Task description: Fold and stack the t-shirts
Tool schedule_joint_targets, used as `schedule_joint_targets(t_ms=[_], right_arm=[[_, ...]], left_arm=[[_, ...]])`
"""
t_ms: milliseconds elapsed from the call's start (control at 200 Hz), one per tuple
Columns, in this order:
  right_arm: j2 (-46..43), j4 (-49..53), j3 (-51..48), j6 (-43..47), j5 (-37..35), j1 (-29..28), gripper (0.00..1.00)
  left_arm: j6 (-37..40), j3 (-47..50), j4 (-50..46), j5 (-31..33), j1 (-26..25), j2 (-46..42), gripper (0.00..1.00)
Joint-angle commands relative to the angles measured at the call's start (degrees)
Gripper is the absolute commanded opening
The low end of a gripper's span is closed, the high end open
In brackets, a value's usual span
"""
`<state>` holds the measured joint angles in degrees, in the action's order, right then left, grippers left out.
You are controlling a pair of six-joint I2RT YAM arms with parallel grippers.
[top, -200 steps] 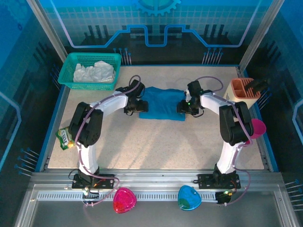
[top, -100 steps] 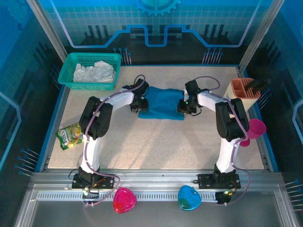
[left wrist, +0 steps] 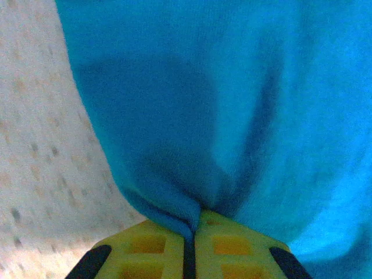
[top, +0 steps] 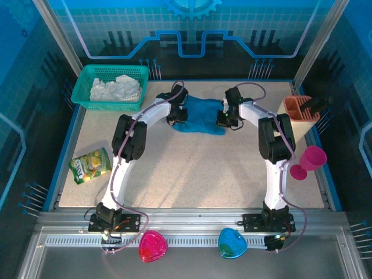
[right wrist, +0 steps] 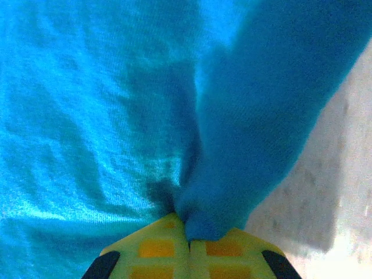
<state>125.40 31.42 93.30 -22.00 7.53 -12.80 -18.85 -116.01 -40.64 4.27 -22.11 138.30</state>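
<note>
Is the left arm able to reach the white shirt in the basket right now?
Probably not yet: the left gripper is shut on the teal shirt. The white shirt lies uncovered in the basket, nothing between, so once freed it likely could.

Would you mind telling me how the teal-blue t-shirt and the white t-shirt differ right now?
The teal-blue t-shirt lies on the table between the arms, while the white t-shirt sits crumpled in the green basket. The teal-blue t-shirt is pinched at its sides by the left gripper and the right gripper, both shut on it; the white t-shirt is untouched. Both are plain soft cloth.
</note>
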Motion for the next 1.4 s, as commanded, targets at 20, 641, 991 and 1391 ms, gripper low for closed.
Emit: schedule_joint_targets(t_ms=[20, 641, 991, 1391], right_arm=[[6.44, 3.66, 8.55, 1.99, -0.06, 1.74, 0.0], [25.48, 8.58, 36.31, -2.2, 0.62, 4.08, 0.0], [22.14, 10.97, 38.91, -0.87, -0.89, 4.26, 0.43], [-1.15, 6.46, 20.94, 4.98, -4.13, 5.59, 1.0]], left_arm=[[4.64, -10.58, -7.87, 0.52, 2.29, 7.02, 0.09], [16.01, -31.91, -4.6, 3.31, 5.41, 19.01, 0.11], [16.52, -34.35, -1.47, 6.01, 5.52, 15.49, 0.84], [17.28, -17.64, 5.16, 10.1, 5.5, -9.41, 0.99]])
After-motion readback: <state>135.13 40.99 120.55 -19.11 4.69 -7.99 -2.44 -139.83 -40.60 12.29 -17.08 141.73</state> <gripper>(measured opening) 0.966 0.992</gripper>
